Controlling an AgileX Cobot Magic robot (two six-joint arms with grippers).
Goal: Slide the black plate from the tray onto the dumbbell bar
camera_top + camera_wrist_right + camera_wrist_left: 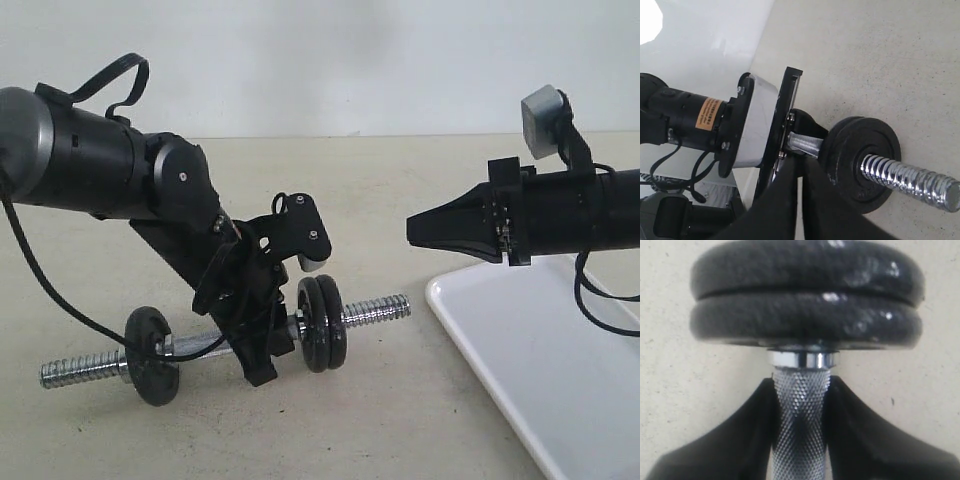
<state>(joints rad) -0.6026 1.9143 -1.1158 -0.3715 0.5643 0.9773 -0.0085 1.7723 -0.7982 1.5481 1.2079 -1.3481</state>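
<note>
Clamping the knurled middle of the dumbbell bar [375, 310], the left gripper [801, 390] had its jaws closed snugly on the chrome rod. The black plate [333, 338] sat on the bar, pressed against a second disc [311, 322], with bare thread beyond it. A third disc [152, 357] sat near the opposite end. The right gripper [415, 232] was fully closed and empty, hovering over the corner of the white tray [560, 380], apart from the bar.
</note>
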